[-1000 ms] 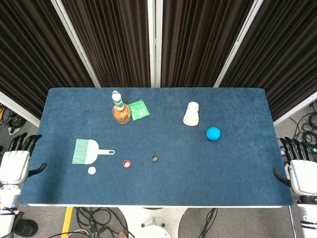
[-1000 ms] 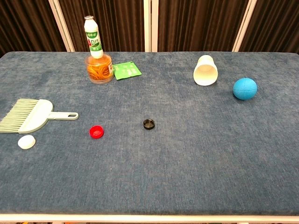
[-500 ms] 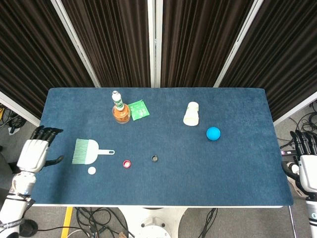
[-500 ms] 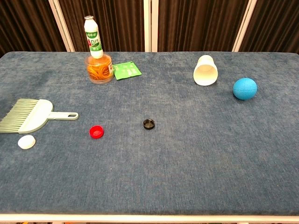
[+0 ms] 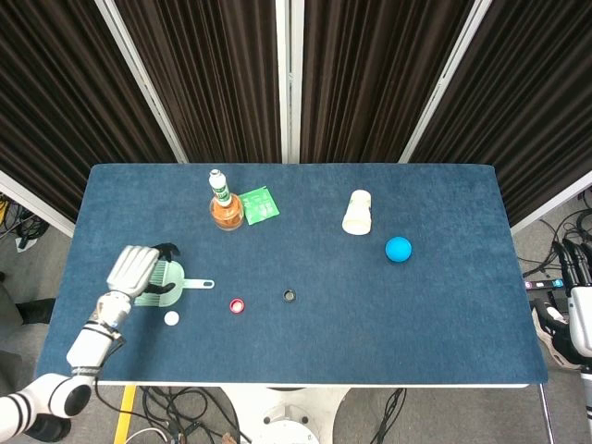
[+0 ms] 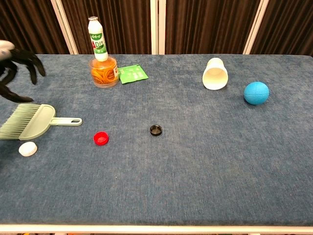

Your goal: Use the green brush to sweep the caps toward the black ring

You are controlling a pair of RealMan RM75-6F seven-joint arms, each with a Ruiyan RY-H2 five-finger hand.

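Observation:
The green brush (image 6: 34, 122) lies flat at the table's left, bristles to the left and handle (image 5: 197, 284) pointing right. My left hand (image 5: 135, 271) hovers over its bristle end with fingers spread, holding nothing; the chest view shows its dark fingers (image 6: 23, 58) above the brush. A white cap (image 6: 27, 148) lies just in front of the brush (image 5: 174, 280). A red cap (image 6: 100, 138) sits right of the white cap (image 5: 171, 317). The small black ring (image 6: 156, 129) lies near the table's middle. My right hand (image 5: 581, 314) hangs off the table's right edge, only partly visible.
At the back left a white bottle (image 6: 98, 39) stands on a clear jar of orange bands (image 6: 103, 72), with a green packet (image 6: 132, 73) beside it. A paper cup (image 6: 215, 73) lies on its side at back right, next to a blue ball (image 6: 256, 93).
My left hand has swung in from off the table's left edge to above the brush. My right hand has risen a little, still off the right edge.

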